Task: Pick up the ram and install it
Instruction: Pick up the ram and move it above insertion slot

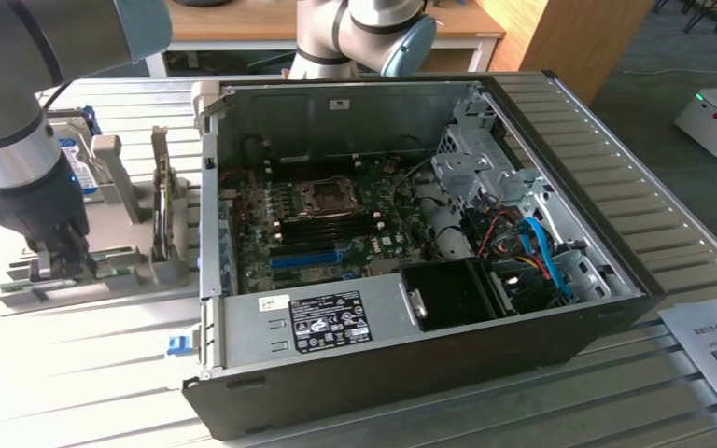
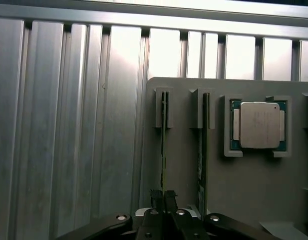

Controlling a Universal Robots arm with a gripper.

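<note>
Gripper (image 2: 163, 200): fingers narrow, closed on the ram (image 2: 163, 135), one on either face of the thin board. The ram stands on edge in a slot of the grey holder (image 2: 183, 170), its long axis running straight away from the fingers along the slot. Judged light, stiff and thin; the chips and contacts look fragile, so grip the flat faces mid-length. Second stick (image 2: 204, 140) just beside it, CPU (image 2: 258, 125) farther over. Open PC case (image 1: 458, 373) well apart, on the exterior view's right.
</note>
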